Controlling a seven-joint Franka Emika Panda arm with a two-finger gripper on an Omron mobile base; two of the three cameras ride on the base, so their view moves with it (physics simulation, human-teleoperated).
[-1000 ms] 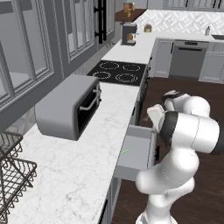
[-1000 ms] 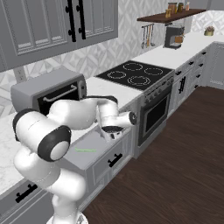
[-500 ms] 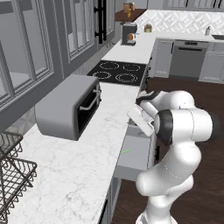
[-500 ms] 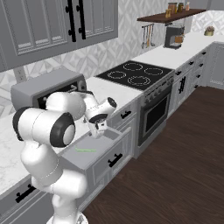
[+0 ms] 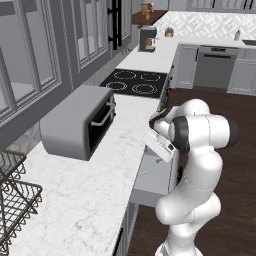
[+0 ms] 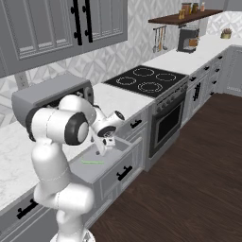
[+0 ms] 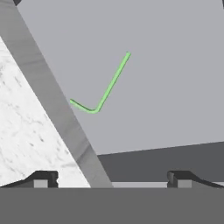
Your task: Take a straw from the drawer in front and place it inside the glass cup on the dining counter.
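Note:
The grey drawer stands pulled out from under the marble worktop. On its bare floor lies the thin light-green straw with its bent end towards the worktop edge; it also shows as a small green line, the straw. My gripper hangs just above the open drawer, pointing down into it, a little to the stove side of the straw. In the hand view my gripper is open and holds nothing, its fingertips wide apart. The glass cup and the dining counter are out of view.
A grey toaster oven sits on the worktop beside the drawer. A black cooktop with an oven below lies further along. A wire dish rack stands at the near left. Dark wood floor lies open on the right.
My hand has swung from the stove side of the drawer to above its middle and dropped lower, now pointing down at the straw. The drawer and straw have not moved.

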